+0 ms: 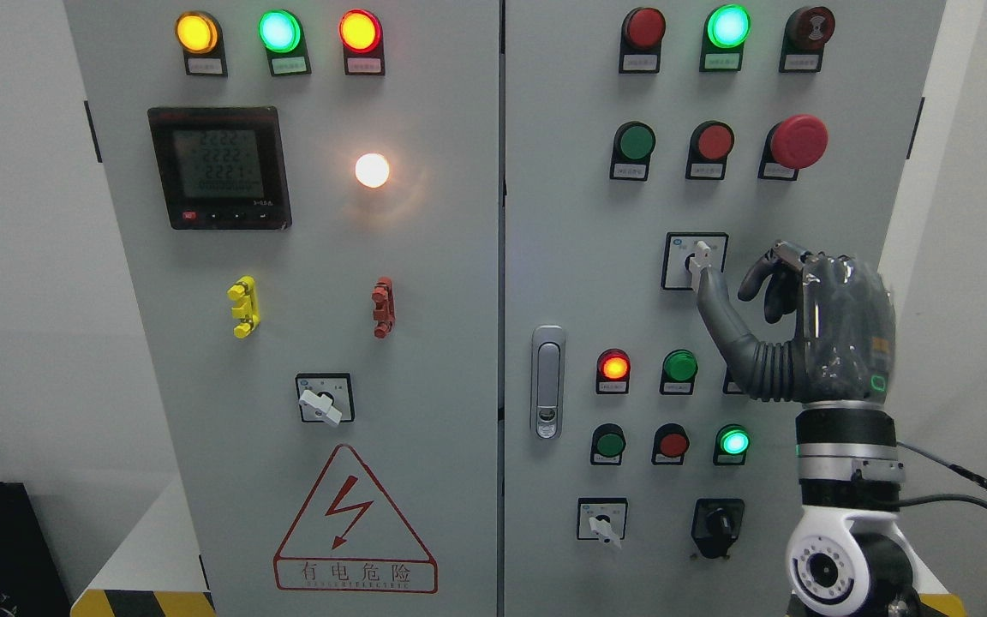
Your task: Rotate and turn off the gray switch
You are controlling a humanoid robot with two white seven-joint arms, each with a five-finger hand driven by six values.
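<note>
Head view: I observed the gray switch (pixel 700 260) mounted in its square black-framed plate on the right cabinet door (pixel 579 283), below the row of green, red and mushroom buttons. Its handle stood close to upright, with a slight lean, and I could not read the position markings, so I could not tell whether it was already off. I judged the rotation as not completed, with the turn and the withdrawal left to do. The right robot hand (pixel 738 283) was raised in front of the door, its thumb (pixel 716 304) extended up to touch the lower end of the switch handle, the other fingers (pixel 772 287) curled just to the right of the plate. I judged this a partial contact, not a closed pinch. The left robot hand was not visible.
</note>
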